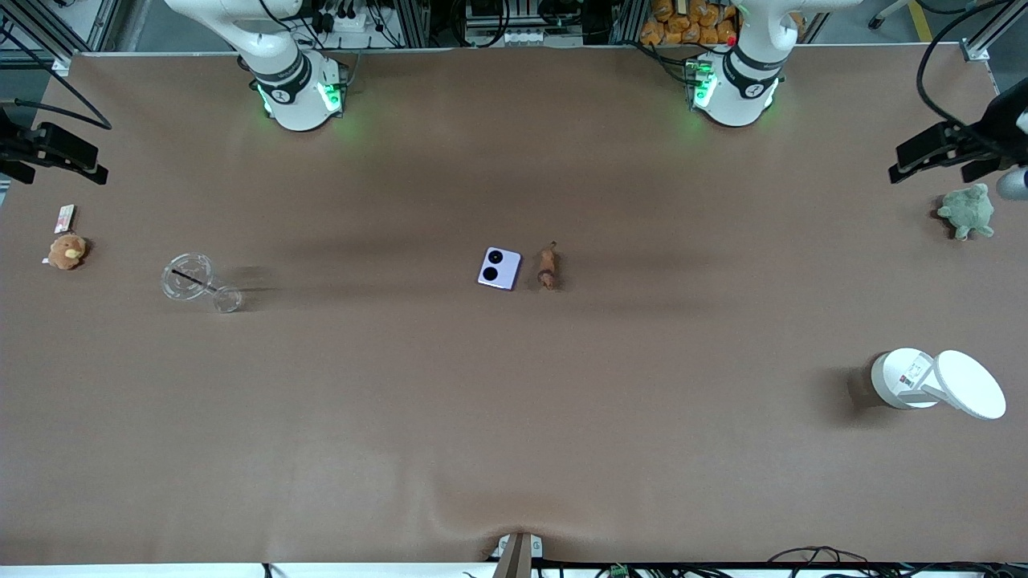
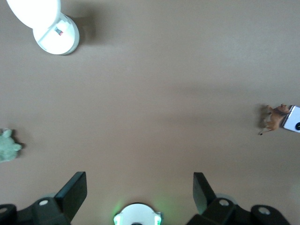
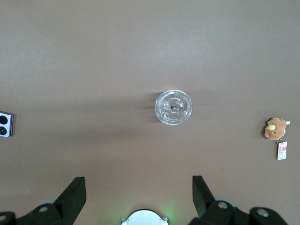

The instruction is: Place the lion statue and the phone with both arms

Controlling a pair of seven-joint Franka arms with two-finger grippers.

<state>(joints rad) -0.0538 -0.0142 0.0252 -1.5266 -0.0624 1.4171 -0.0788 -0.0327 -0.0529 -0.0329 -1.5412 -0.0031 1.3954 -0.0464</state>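
Pale-lavender squarish flip phone [image 1: 499, 268] is lying mid-surface, tiny orange-brown lion statue [image 1: 548, 267] just beside it toward the left arm's end. Left end effector [image 2: 138, 187] is moving and right end effector [image 3: 138, 189] is waiting, both high above, fingers apart.

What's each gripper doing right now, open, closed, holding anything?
Left gripper: open, empty, high over the table's left-arm end.
Right gripper: open, empty, high over the table's right-arm end.
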